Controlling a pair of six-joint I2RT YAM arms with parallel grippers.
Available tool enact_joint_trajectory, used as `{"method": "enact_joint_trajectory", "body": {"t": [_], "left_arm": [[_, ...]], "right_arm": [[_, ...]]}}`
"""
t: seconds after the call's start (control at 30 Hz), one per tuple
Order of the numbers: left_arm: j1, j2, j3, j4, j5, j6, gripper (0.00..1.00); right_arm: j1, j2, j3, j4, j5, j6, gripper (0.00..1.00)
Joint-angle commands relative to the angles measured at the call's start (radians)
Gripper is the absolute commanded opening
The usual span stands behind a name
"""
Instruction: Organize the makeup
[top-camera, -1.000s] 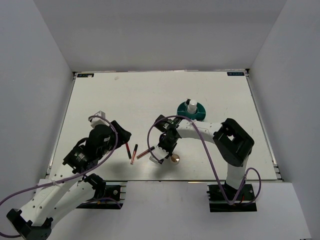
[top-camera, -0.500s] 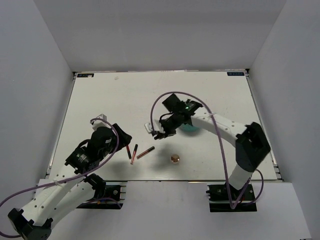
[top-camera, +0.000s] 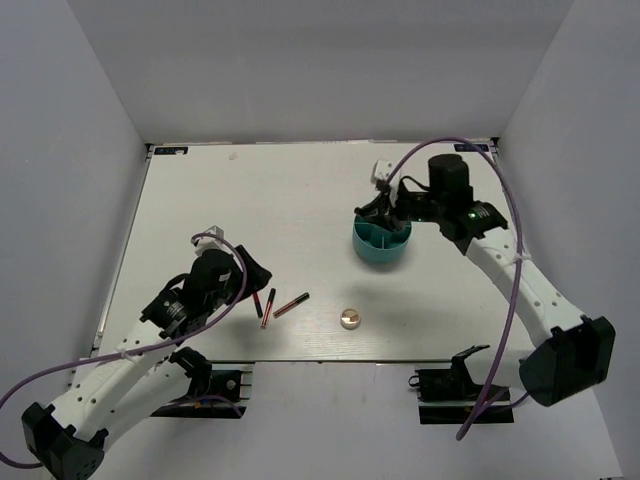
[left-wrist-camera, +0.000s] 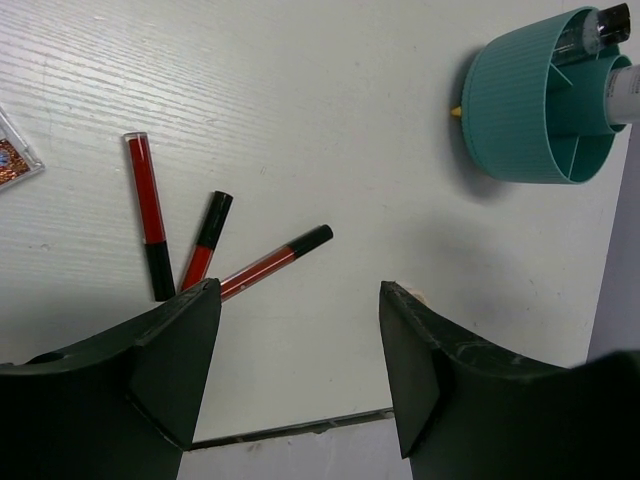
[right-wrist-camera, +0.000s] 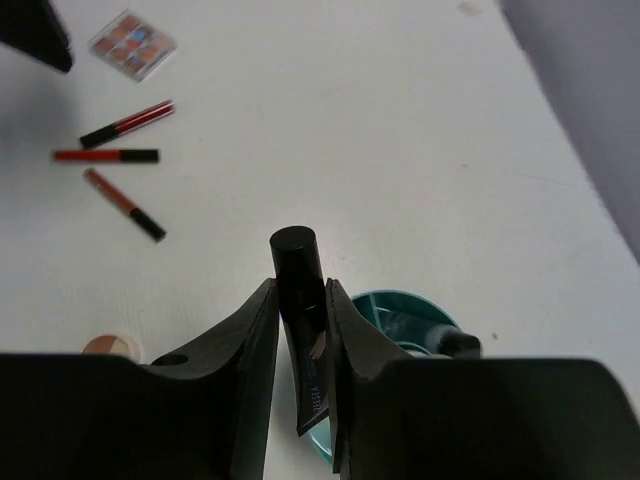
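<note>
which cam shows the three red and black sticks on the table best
Left wrist view: the three sticks lie close and sharp, fanned out on the table just ahead of the open left gripper. The top view shows them tiny, one partly hidden by that gripper. The right wrist view shows them small, at upper left.

White link shells with black joint housings on left arm (top-camera: 120, 365) and right arm (top-camera: 525, 285). Loose purple cable (top-camera: 441, 141) looped along each, wrist to base. Black bolted base plates (top-camera: 215, 385). Green LED (top-camera: 470, 213) lit on right wrist block. Rows of small holes along left lower link. Fingers (left-wrist-camera: 170, 345) matte black, wedge-shaped, smooth faces
</note>
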Motion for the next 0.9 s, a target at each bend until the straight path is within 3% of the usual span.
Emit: {"method": "enact_joint_trajectory", "body": {"t": [0.0, 0.13, 0.3, 0.5, 0.87], "left_arm": [[0.001, 0.008, -0.001, 0.047, 0.028, 0.016, 0.74], [0.001, 0.018, -0.003, 0.062, 0.039, 0.026, 0.74], [0.001, 0.018, -0.001, 0.059, 0.042, 0.03, 0.74], [0.001, 0.004, -0.011, 0.062, 0.04, 0.026, 0.74], [0.001, -0.011, -0.015, 0.056, 0.032, 0.018, 0.74]], "right_arm": [[-0.082, -0.073, -0.031, 0.225, 0.022, 0.233, 0.1], [-0.163, -0.09, -0.039, 0.33, 0.092, 0.41, 0.1], [-0.289, -0.036, -0.043, 0.423, 0.1, 0.519, 0.1], [-0.372, 0.099, -0.048, 0.476, -0.052, 0.577, 0.11], [-0.409, 0.349, -0.056, 0.643, -0.293, 0.631, 0.11]]}}
